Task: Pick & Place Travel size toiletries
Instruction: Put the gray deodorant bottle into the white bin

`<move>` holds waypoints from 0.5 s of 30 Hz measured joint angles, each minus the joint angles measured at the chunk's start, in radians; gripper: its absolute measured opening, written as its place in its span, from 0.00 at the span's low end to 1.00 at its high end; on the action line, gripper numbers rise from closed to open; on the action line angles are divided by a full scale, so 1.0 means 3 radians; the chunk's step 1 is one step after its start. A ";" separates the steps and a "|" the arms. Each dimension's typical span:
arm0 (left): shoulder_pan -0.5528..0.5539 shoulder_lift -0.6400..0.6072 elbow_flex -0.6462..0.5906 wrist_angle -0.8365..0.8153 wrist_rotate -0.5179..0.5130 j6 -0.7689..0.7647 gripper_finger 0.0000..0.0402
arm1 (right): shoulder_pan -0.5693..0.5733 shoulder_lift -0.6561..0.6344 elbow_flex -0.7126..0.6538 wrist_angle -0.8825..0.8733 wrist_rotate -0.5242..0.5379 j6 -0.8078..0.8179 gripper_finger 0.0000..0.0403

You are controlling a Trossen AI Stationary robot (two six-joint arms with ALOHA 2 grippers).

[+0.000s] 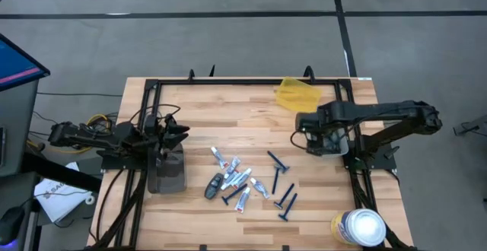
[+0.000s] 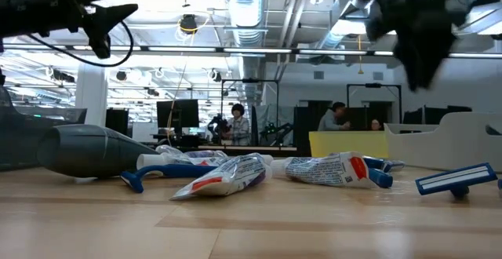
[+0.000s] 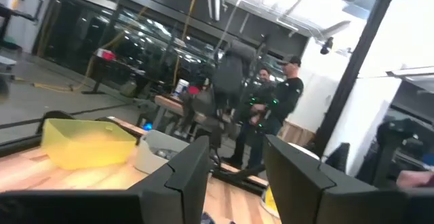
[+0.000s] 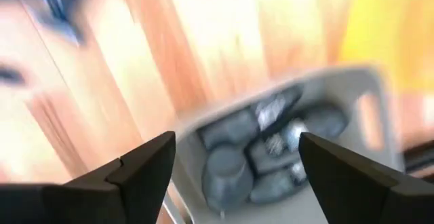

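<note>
The travel size toiletries lie loose at the table's middle: white-and-blue tubes (image 1: 237, 176), blue razors (image 1: 278, 162) and a dark grey pod (image 1: 213, 185). The low view shows the pod (image 2: 86, 149), the tubes (image 2: 227, 176) and a razor (image 2: 455, 180) lying flat on the wood. My right gripper (image 4: 237, 149) hangs open, pointing down, above a white bin (image 4: 366, 88) that holds several grey pods (image 4: 230, 163). In the high view it is at the table's right (image 1: 323, 135). My left gripper (image 1: 181, 129) waits at the left, raised and open (image 3: 237, 149), with nothing between its fingers.
A yellow bin (image 1: 297, 95) stands at the far edge beside the white bin (image 1: 340, 146). A dark grey bin (image 1: 167, 171) sits below my left arm. A white-lidded canister (image 1: 359, 228) stands at the near right corner. People are in the room beyond the table.
</note>
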 joint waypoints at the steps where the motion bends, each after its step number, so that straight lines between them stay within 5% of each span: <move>1: -0.0001 0.0055 0.0053 -0.0003 0.0002 0.0001 0.36 | 0.0000 0.0000 0.0126 0.0002 0.0032 0.0037 0.76; 5: -0.0007 0.0438 0.0385 -0.0273 0.0051 0.0000 0.38 | 0.0003 0.0000 0.0587 0.0013 0.0134 0.0179 0.76; 15: -0.0433 0.2109 0.1561 -0.2185 0.0291 -0.0565 0.38 | 0.0024 0.0000 0.1085 0.0013 0.0176 0.0354 0.76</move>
